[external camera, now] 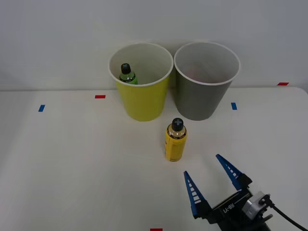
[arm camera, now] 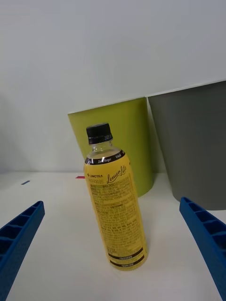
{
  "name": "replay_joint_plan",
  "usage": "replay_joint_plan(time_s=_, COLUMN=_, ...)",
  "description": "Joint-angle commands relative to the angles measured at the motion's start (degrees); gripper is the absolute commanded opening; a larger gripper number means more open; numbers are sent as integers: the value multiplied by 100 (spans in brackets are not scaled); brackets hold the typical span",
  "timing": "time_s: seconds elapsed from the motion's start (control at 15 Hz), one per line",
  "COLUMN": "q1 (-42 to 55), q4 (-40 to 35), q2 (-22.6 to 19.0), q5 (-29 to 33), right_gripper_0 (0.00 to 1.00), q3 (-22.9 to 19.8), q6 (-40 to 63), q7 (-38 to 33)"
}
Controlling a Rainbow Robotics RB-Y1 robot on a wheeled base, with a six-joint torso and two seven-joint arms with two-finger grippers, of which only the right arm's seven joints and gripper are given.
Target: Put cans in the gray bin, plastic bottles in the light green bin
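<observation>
White table (external camera: pixel 72 163) (yellow bottle (external camera: pixel 175 141) upright)

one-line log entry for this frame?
right pincer: open, empty | yellow bottle: upright on table | green bottle: in light green bin

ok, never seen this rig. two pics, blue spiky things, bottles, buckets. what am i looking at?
It is a two-armed robot sorting rubbish. The wide picture comes from a camera above its arms, looking down at the white table. The upright one comes from a camera on its right wrist. The blue ribbed prongs are the fingers of the right pincer, open and holding nothing. Ahead of it stands a small yellow plastic bottle with a black cap, upright on the table, in front of the two buckets. Behind it are a lime-green round bin, with a small green black-capped bottle inside, and beside that a gray round bin.
</observation>
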Motion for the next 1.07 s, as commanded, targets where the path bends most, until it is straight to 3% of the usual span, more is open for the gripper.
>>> replay_joint_plan(time_s=0.07, q1=-372, q4=46, q2=6, q5=177, right_gripper_0=100, q3=70, q6=438, q7=8)
replay_joint_plan(time_s=0.6, q1=-1206, q4=46, q2=-11, q5=150, right_gripper_0=100, q3=624, q6=1818, q7=-88)
replay_joint_plan(time_s=1.07, q1=-1268, q4=46, q2=147, q5=159, right_gripper_0=100, q3=694, q6=2011, q7=-97)
